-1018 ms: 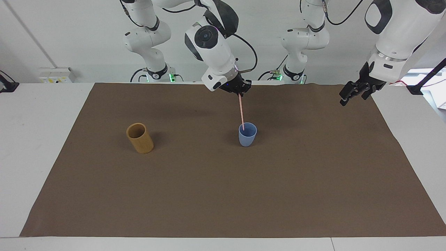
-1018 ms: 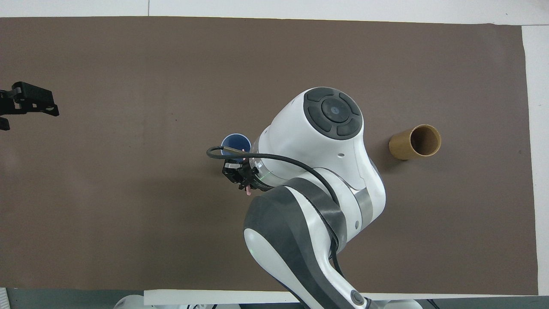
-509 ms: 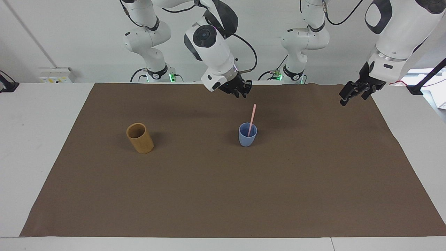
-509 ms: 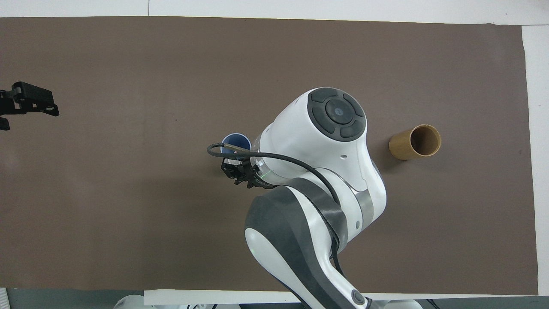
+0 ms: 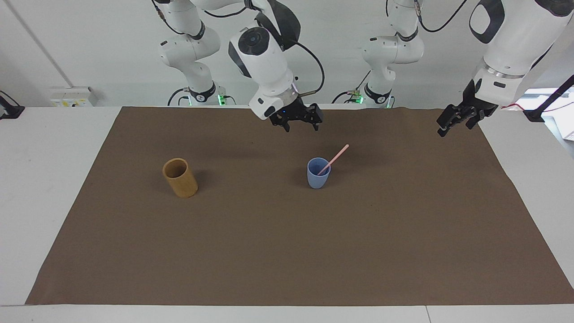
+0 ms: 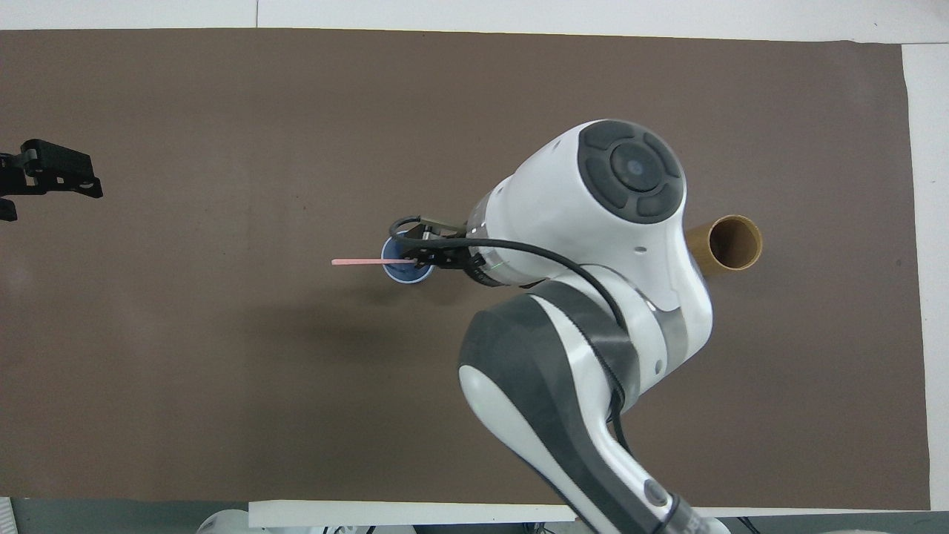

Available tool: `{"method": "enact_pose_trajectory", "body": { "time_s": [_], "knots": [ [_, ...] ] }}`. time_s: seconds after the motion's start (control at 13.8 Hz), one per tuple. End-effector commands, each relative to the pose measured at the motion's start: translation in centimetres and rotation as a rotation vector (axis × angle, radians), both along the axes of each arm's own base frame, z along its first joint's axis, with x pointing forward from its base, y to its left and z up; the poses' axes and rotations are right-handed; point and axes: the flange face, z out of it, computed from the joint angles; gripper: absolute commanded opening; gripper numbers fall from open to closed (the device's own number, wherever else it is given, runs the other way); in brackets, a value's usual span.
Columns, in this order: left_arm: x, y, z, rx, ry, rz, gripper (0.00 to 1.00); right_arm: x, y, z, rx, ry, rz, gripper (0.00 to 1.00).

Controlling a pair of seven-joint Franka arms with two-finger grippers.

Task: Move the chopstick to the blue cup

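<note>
A brown mat (image 5: 287, 233) covers most of a white table (image 5: 49, 179), with a pale wall and the arms' bases along the robots' edge.

Nearest the robots, the right gripper (image 5: 299, 127) hangs in the air over the mat, just on the robots' side of the blue cup. Its two fingers stand clearly apart and point down, and nothing is between them. In the overhead view the right gripper (image 6: 430, 256) overlaps the cup's rim, though the facing view shows it well above the cup and touching nothing.

The left gripper (image 5: 453, 121) hangs over the mat's edge at the left arm's end of the table, well apart from both cups. This arm waits. Its jaws are spread to their widest and hold nothing. In the overhead view the left gripper (image 6: 52, 178) shows only as black links at the picture's edge.

A little farther from the robots, about midway along the table, the blue cup (image 5: 318, 175) stands upright on the mat. The chopstick (image 5: 334, 158) is in it: its lower end rests inside the cup, and the stick leans on the rim, slanting steeply toward the left arm's end of the table. From overhead the chopstick (image 6: 363, 262) sticks out past the blue cup (image 6: 404, 274) on that same side.

The tan cup (image 5: 180, 177) stands on the mat toward the right arm's end, well apart from the blue cup, open end up and empty as far as the tan cup (image 6: 730, 242) shows overhead.
</note>
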Motion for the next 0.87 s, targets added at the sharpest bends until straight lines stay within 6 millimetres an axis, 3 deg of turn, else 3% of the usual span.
{"method": "enact_pose_trajectory", "body": {
  "time_s": [0.0,0.29,0.51,0.65,0.8],
  "knots": [
    [-0.3,0.5,1.1,0.004,0.011,-0.129,1.0,2.3,-8.8,3.0,-0.086,-0.071,0.036,1.0],
    [-0.7,1.6,1.1,0.003,0.015,-0.111,1.0,4.1,-24.2,6.3,-0.221,-0.097,0.17,1.0],
    [-0.7,1.6,1.1,0.003,0.015,-0.11,1.0,3.1,-32.0,10.5,-0.314,-0.03,0.219,1.0],
    [-0.7,1.6,1.1,0.003,0.015,-0.11,1.0,1.6,-36.0,12.6,-0.327,0.025,0.247,1.0],
    [-0.7,1.6,1.1,0.003,0.015,-0.11,1.0,0.9,-36.5,13.9,-0.334,0.047,0.238,1.0]
  ]
}}
